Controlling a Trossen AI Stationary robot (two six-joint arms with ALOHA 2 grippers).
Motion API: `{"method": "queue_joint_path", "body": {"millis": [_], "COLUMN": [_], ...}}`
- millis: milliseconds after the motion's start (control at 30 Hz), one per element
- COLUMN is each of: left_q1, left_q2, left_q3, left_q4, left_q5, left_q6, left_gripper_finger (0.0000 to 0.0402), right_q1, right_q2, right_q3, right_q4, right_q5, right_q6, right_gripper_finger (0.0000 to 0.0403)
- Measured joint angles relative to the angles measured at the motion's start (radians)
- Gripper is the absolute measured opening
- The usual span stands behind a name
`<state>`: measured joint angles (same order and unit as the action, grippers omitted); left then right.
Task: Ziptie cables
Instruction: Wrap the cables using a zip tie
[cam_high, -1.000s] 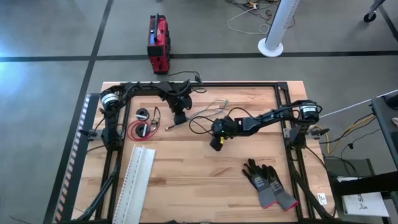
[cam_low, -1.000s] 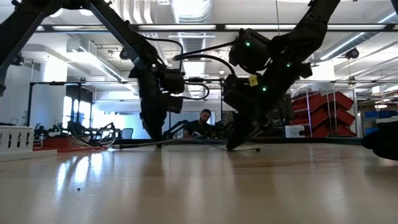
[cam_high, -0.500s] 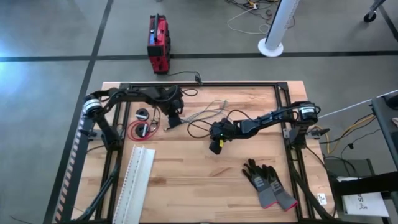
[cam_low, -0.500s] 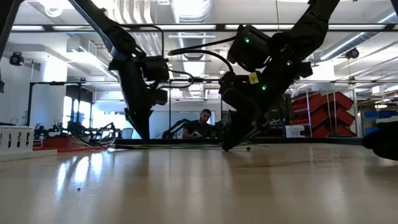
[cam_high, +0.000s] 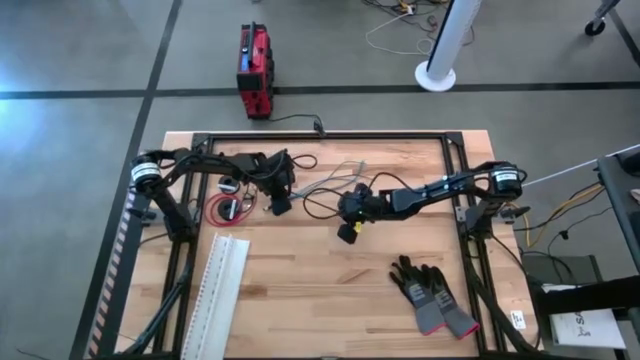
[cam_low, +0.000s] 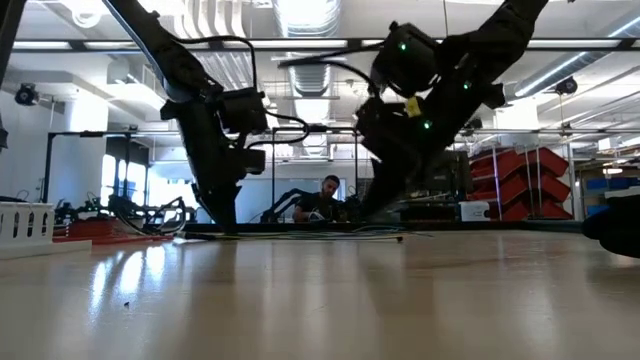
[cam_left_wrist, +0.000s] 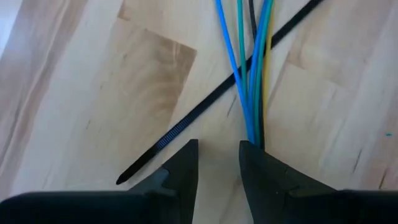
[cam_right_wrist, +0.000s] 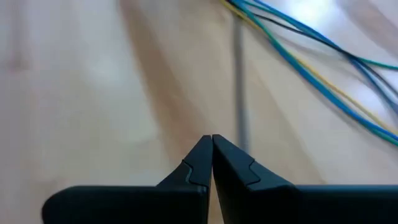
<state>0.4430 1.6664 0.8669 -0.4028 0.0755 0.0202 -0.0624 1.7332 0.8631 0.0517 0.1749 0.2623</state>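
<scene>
Both arms are dark, near black, built of slim tube links with bulky joints. Each shoulder by the table (cam_high: 330, 290) frame carries a round cap with a pale ring. Black cable loops along the links. Green lights glow on the right arm's wrist housing, beside a small yellow tag. The left gripper (cam_left_wrist: 218, 163) and right gripper (cam_right_wrist: 211, 155) have matte black, wedge-shaped fingers with stepped inner edges.

The left arm is reaching in from the bench's left edge along the far side, its left hand (cam_high: 279, 205) pointing down with its fingers (cam_left_wrist: 184, 168) slightly parted. The right arm is stretching in from the right edge toward the middle, its right hand (cam_high: 347, 232) tilting down with fingertips pressed together.
</scene>
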Motion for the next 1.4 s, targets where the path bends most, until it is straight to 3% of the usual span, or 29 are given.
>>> {"method": "queue_joint_path", "body": {"millis": [300, 633, 833, 1100, 1233, 1400], "left_q1": [-0.062, -0.215, -0.287, -0.301, -0.305, -0.308], "left_q2": [-0.004, -0.002, -0.001, -0.047, -0.115, -0.153], "left_q3": [-0.031, -0.028, -0.029, -0.034, -0.034, -0.033], "left_q4": [0.049, 0.058, 0.065, 0.043, 0.044, 0.112], "left_q5": [-0.024, 0.003, 0.018, 0.048, 0.044, -0.009], "left_q6": [-0.089, -0.19, -0.198, -0.235, -0.235, -0.212], "left_gripper_finger": [0.0098, 0.0098, 0.0098, 0.0098, 0.0098, 0.0098], "right_q1": [-0.006, 0.072, 0.13, 0.172, 0.188, 0.192], "right_q2": [0.061, 0.087, 0.086, 0.089, 0.076, 0.031], "right_q3": [-0.015, -0.013, -0.008, 0.016, 0.027, 0.028], "right_q4": [-0.054, -0.033, -0.024, -0.019, -0.025, -0.017], "right_q5": [0.038, 0.075, 0.026, -0.093, -0.127, -0.097], "right_q6": [0.001, 0.049, 0.052, 0.074, -0.042, -0.323], "right_gripper_finger": [0.0, 0.0, 0.0, 0.0, 0.0, 0.0007]}}
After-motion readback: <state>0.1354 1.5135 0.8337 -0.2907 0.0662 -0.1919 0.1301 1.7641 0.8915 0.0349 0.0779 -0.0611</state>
